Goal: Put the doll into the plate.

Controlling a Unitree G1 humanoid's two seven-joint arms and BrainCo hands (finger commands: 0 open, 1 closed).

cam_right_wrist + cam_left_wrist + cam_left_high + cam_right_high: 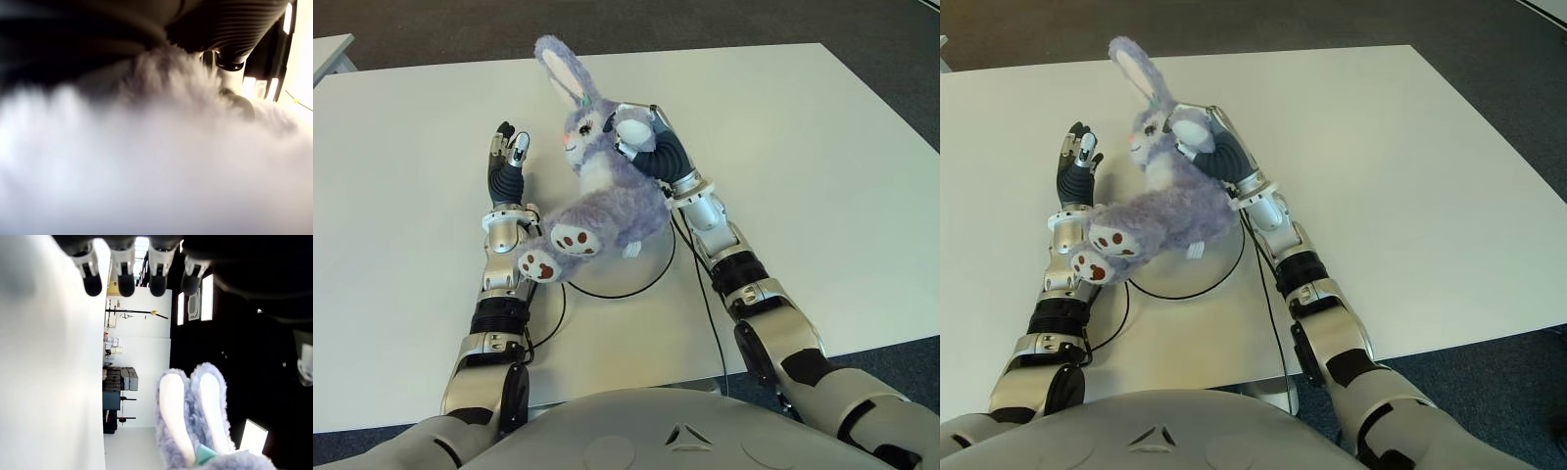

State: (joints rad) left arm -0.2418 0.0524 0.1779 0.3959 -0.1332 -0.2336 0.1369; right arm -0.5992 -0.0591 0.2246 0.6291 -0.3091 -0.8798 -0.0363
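Observation:
A purple plush rabbit doll (607, 196) with long ears hangs tilted in the middle of the table, head up and feet toward me. My right hand (634, 135) is shut on its front paw, beside the head; fur (146, 171) fills the right wrist view. Under the doll lies a white plate, of which only the dark rim (636, 289) shows. The doll's feet hang over my left forearm. To the doll's left is my left hand (508, 157), open with straight fingers (126, 284) and holding nothing. The doll's ears (193, 426) show in the left wrist view.
The white table (803, 176) stretches bare to the right and behind the doll. A black cable (700, 284) runs along my right forearm. Another table's corner (328, 49) shows at the far left, with dark floor (881, 59) around.

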